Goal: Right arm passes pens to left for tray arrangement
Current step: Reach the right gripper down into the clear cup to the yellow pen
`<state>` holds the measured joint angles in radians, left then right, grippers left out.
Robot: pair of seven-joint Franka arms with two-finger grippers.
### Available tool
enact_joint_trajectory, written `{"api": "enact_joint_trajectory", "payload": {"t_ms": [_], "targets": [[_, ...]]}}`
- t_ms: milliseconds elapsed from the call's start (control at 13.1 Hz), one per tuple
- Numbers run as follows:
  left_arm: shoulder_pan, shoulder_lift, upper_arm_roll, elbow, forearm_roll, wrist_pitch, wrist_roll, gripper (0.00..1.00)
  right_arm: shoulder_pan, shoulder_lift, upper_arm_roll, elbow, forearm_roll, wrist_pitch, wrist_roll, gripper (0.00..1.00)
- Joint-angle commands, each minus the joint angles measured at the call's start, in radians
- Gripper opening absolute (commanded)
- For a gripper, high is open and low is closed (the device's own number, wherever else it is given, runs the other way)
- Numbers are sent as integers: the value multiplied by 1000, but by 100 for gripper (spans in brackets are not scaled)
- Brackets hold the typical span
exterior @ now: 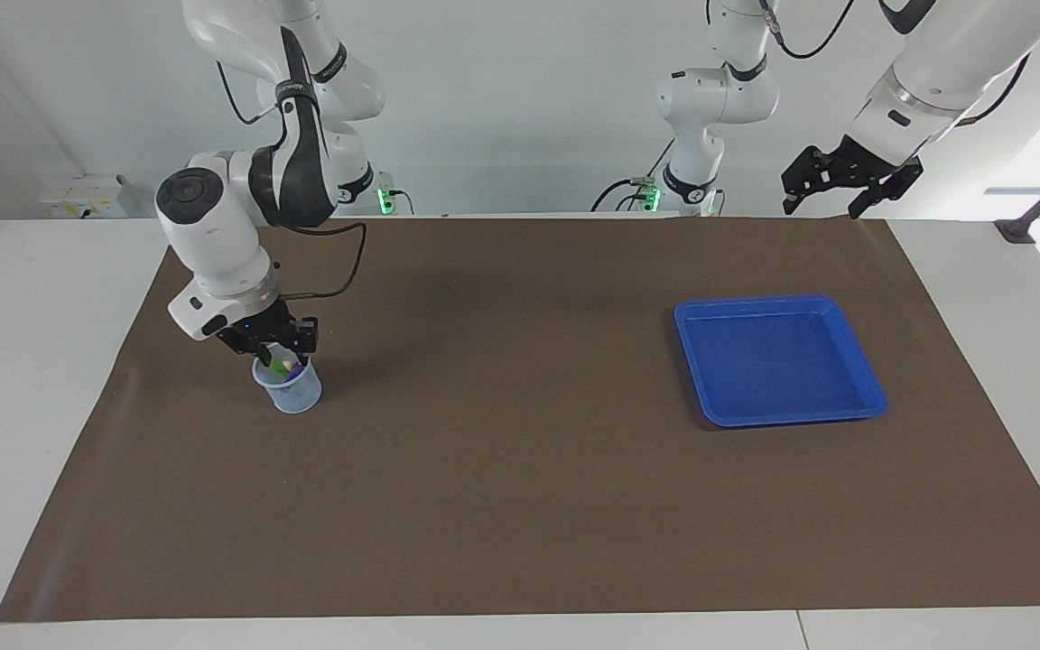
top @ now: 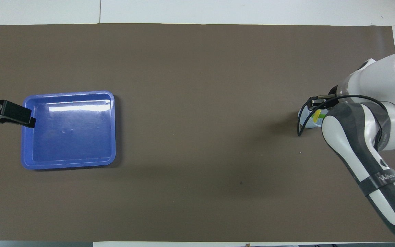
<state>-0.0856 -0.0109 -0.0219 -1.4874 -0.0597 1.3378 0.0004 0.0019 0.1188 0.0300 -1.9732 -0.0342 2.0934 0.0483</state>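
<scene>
**Right gripper at the pen cup: first pick of the hand-over sequence**

Right gripper (exterior: 281, 354), lowered to the mouth of the pale mesh cup (exterior: 291, 394) at the right arm's end of the table, tips down among the pens (exterior: 284, 366). Jaws still closing, not yet clamped on a pen. Right arm (exterior: 213, 244) bent low over the brown mat (exterior: 520, 506), wrist directly above the cup.

Left gripper (exterior: 822, 209), raised and waiting over the tray's outer side at the left arm's end, jaws apart, nothing held. Seen from overhead as lying just over the tray's rim, though clearly well above it.

Pens standing upright together inside the cup; green and yellow tops visible, the third not made out with certainty. None out of the cup, none in the tray.

Blue tray (exterior: 759, 303), flat on the mat toward the left arm's end, about as far from the robots as the cup and well apart from it, holding nothing.

Step in hand, as judged: grasp of the first pen, at the very start of the task, with no pen passed or placed.

Next move, as judged: calls for a firm pinch on a single pen, then a straight vertical lift so as not to tip the light cup or drag a neighbouring pen out, followed by a carry toward mid-table with enough barrel left exposed for the left gripper to take.
</scene>
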Motion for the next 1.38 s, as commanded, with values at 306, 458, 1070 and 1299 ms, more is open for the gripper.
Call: {"api": "enact_joint_trajectory", "payload": {"t_ms": [306,458,1070,1299], "targets": [[7,-38,-3,-45,8,12,9,100,-11,-28,2,-33,-10,30,-30,48],[7,-38,-3,-47,9,9,7,100,-13,-28,1,-36,-10,36,-31,48],[-3,-55,-3,-45,8,11,6,100,-26,-47,-2,-81,-10,51,-33,43],[-5,-55,-3,-45,8,12,4,100,-28,-45,-2,-81,-9,69,-33,27]]}}
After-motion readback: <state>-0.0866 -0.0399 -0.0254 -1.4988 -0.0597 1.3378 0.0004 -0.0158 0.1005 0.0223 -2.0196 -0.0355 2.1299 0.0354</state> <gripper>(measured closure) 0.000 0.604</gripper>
